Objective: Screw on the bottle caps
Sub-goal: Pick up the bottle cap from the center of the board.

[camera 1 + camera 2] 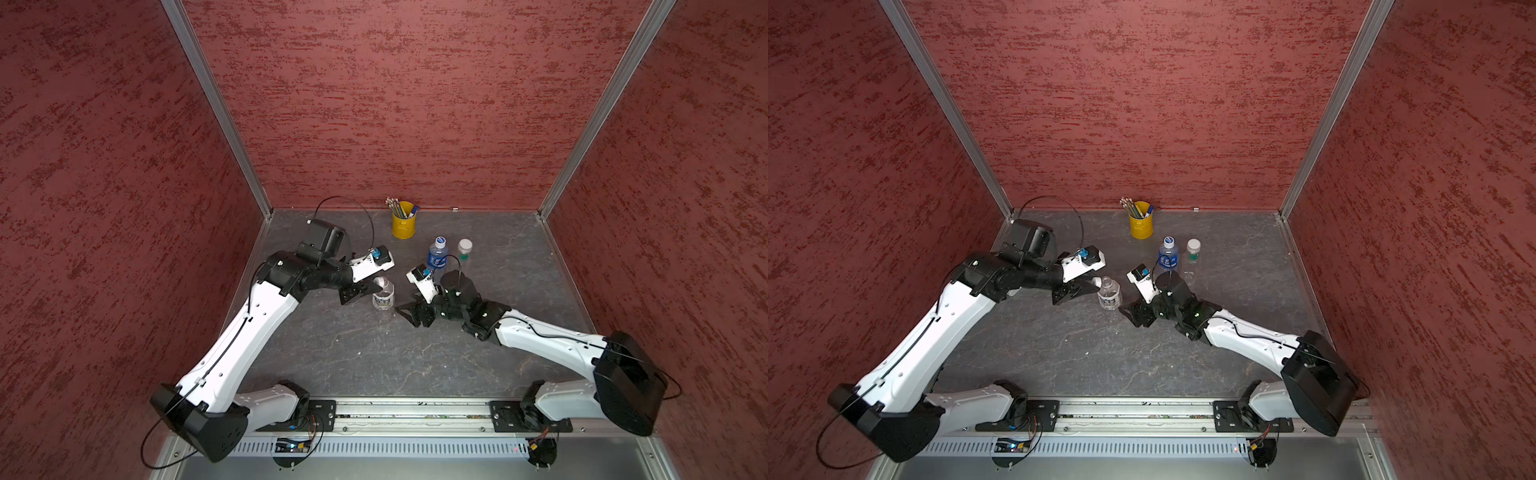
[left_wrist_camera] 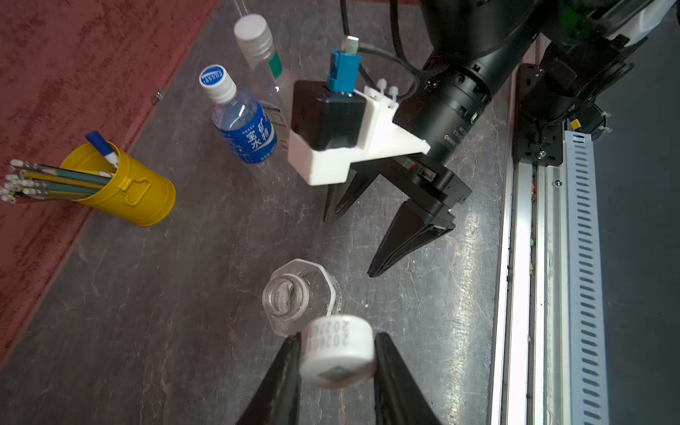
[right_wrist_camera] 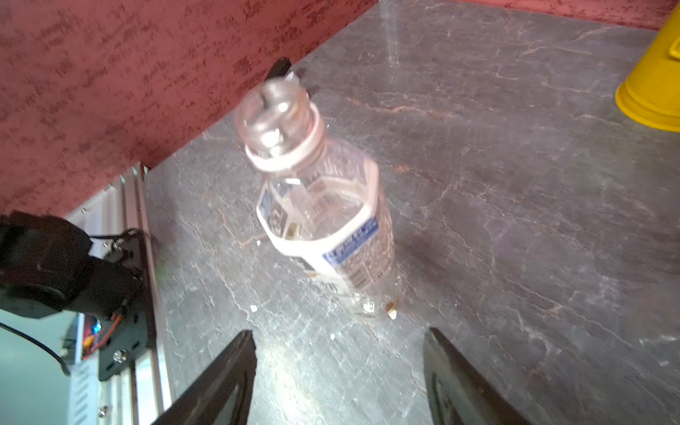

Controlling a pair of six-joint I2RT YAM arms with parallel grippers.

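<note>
Open bottle and its cap, held apart

The white-labelled bottle (image 2: 294,298) stands upright and uncapped on the table (image 1: 353,353), between the two grippers; whether it holds liquid cannot be told. The left gripper (image 2: 338,342) is clenched on the small white cap (image 2: 338,349), held on its side just beside the bottle's open mouth, not on it. The right gripper (image 3: 338,333) hangs near the bottle with jaws spread wide, grasping nothing and touching nothing. Behind it, the blue-labelled bottle (image 2: 244,132) wears its blue-and-white cap (image 2: 213,78) and the green-banded bottle (image 2: 265,55) its wide white cap (image 2: 252,27). At the back wall, the yellow cup (image 2: 128,187) holds pencils (image 2: 48,180) and a blue-capped marker (image 2: 101,145).
</note>
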